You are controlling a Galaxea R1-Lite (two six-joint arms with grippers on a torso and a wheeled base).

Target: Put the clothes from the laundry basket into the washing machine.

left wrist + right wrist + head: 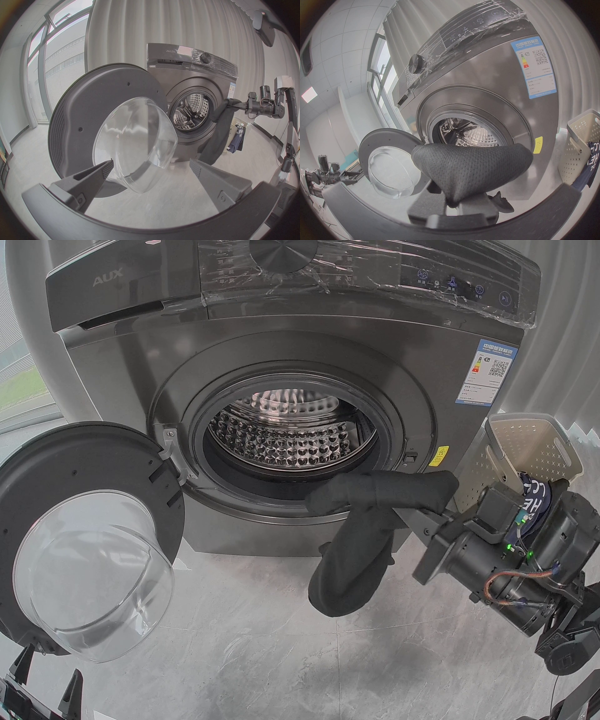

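- Dark garment (353, 552): pinched in the closed right claw (415, 518). One fold lies at the lower lip of the drum (290, 434) mouth and the rest hangs towards the floor (250, 646). It is held high and forward, seemingly so the cloth clears the rim going in. Not yet inside.
- Washing machine (312, 340): front-loader. The door (81, 490) is swung fully out to the robot's left, which leaves the mouth free.
- Laundry basket (531, 446): pale and perforated, just beside the machine on the robot's right. A navy garment (534, 499) with white lettering hangs over its edge and is likely next.
- Left claw (150, 163): spread wide, holding nothing, low near the open door.
- Floor: grey, marbled, glossy.
- Room: a pleated pale curtain (125, 31) behind the machine, tall windows (59, 62) to the robot's left.
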